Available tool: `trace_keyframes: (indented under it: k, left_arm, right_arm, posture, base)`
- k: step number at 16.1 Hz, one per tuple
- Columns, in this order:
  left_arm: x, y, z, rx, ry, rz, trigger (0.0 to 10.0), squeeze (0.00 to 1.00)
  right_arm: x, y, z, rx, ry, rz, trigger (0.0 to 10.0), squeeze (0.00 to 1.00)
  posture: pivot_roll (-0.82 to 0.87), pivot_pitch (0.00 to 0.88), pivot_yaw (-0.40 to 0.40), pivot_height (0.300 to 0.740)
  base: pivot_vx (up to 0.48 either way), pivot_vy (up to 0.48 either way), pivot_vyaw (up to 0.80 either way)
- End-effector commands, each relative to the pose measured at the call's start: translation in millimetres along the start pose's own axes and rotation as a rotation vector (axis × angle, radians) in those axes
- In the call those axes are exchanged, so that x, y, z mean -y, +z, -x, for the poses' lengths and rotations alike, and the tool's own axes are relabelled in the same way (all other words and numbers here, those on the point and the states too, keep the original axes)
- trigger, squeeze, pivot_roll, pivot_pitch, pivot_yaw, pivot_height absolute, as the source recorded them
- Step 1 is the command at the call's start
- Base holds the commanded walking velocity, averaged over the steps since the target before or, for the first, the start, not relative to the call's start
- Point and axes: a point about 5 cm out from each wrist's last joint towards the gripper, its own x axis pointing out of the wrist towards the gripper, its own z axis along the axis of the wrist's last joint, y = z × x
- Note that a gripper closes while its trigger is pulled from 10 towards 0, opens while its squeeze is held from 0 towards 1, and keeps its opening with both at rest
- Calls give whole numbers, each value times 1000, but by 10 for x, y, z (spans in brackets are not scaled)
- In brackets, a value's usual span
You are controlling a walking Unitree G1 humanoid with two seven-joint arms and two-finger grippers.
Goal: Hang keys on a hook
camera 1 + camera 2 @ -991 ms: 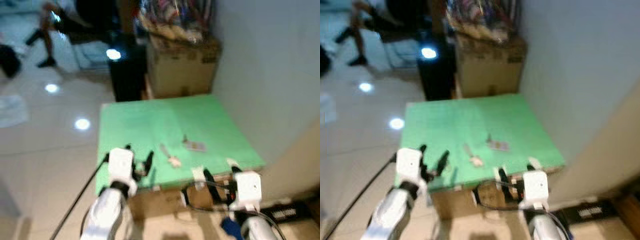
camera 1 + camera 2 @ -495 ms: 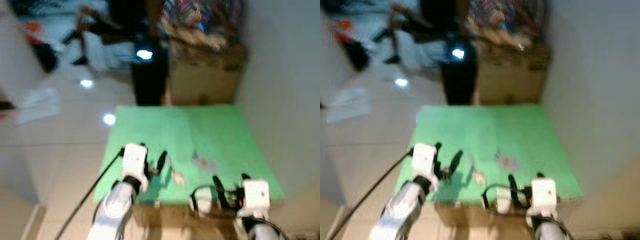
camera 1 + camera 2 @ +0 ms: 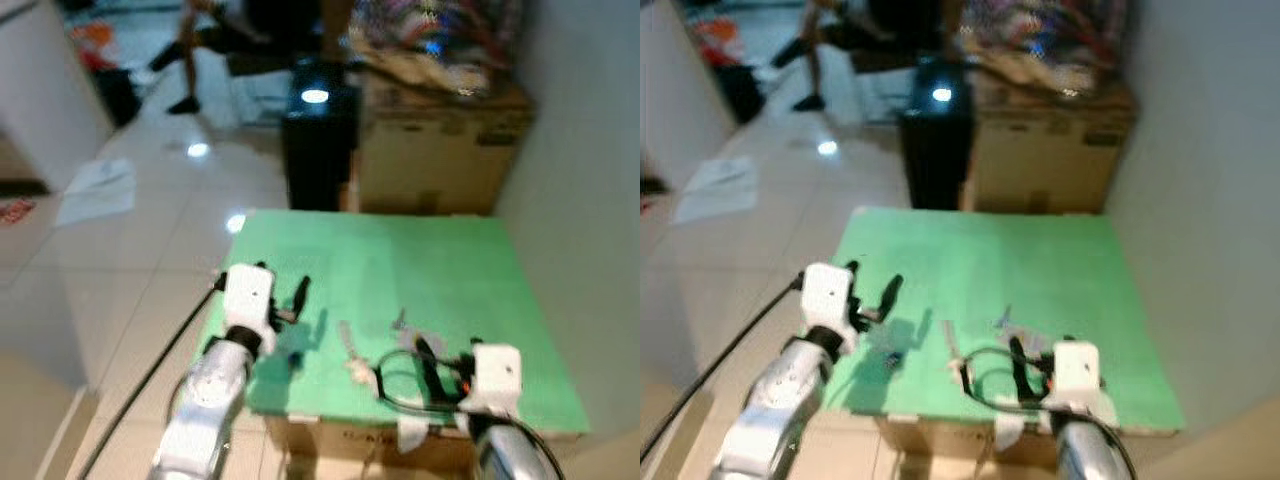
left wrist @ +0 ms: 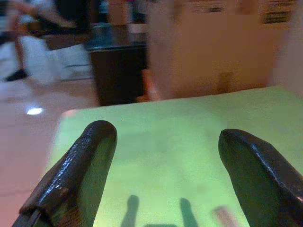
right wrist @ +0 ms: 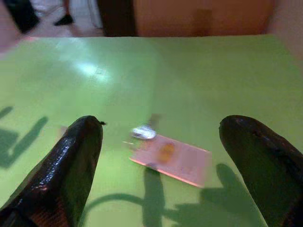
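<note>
Reaching for keys (image 5: pixel 168 158) on green worktop (image 3: pixel 440 260) | right hand (image 5: pixel 161 179) open, still above and short of them | left hand (image 4: pixel 161 161) open, idle | lower squarely before closing.

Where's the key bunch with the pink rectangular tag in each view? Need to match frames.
Left eye: key bunch with pink tag, near edge of the green table top, right of middle.
Right eye, same spot.
Right wrist, just ahead of the open right end effector.
Left wrist: cannot tell.
Shared landmark: green table top.
</note>
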Motion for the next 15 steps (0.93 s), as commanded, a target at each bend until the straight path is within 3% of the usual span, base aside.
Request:
trace_keyframes:
  k: [1,4,7,11,15]
  left_arm:
    - [-53,-26,11,-15,22,-3,10000,0]
    - [-120,18,1,-3,24,-24,10000,0]
    - [-187,52,69,0,23,-49,10000,0]
    - [-384,95,176,-16,45,-90,10000,0]
    - [-357,102,168,-19,37,-80,10000,0]
  right_arm:
    - [-5,-88,-4,-44,-5,-42,10000,0]
    - [-122,-105,-225,-57,61,-25,10000,0]
    - [-213,-239,-316,-95,83,-27,10000,0]
    - [-317,-289,-568,-129,119,-7,10000,0]
    - [-328,-306,-666,-155,142,35,10000,0]
  posture:
    - [-158,127,42,740]
    - [-127,132,51,740]
    - [-67,161,61,740]
    - [-12,189,103,740]
    - [-17,195,110,740]
  base:
    - [0,0,0]
    - [0,0,0]
    - [0,0,0]
    - [0,0,0]
    - [0,0,0]
